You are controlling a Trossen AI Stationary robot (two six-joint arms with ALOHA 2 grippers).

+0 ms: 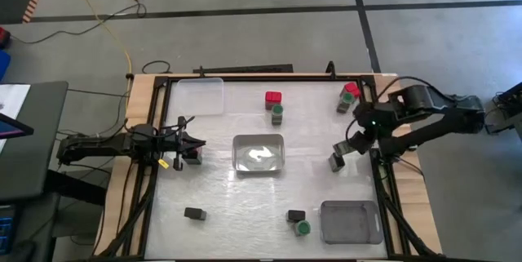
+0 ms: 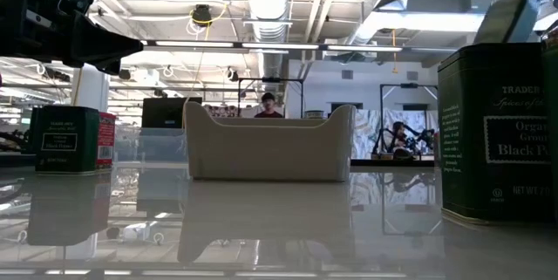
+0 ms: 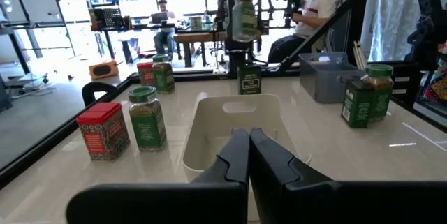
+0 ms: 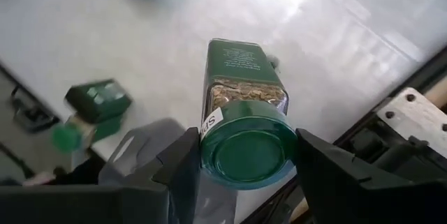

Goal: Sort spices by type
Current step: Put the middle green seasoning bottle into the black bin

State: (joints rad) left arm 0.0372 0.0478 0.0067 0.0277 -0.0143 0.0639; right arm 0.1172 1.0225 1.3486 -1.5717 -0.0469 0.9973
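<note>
We have the right claw (image 4: 244, 172) clamped across the cap of a green round-capped jar (image 4: 244, 112), one finger either side of the lid, and in the high view the jar (image 1: 337, 161) hangs over the table (image 1: 245, 205) at about three o'clock from the white tray (image 1: 259, 152) in the middle. Its base is well clear of the surface.

The step in hand, as we judge it, is carrying this jar to its own kind. Other green-capped ones we can see are a jar (image 1: 277, 113) just beside a red tin (image 1: 273, 98) at twelve o'clock from the white tray, and another (image 1: 303, 228) at five o'clock, just beside a black box (image 1: 295, 215) and near the grey tray (image 1: 351, 223). A red-capped container (image 1: 351, 91) and a neighbour stand at the one o'clock corner.

To do it well we should keep the jar upright, since the grip is on the cap alone and a swing could twist it loose. We should keep it clear while crossing, set it down flat beside a matching jar without nudging the neighbours, and only then release.

The left claw (image 1: 198, 143), fingers pressed together and empty, waits at nine o'clock of the white tray near a small container (image 1: 193, 157).
</note>
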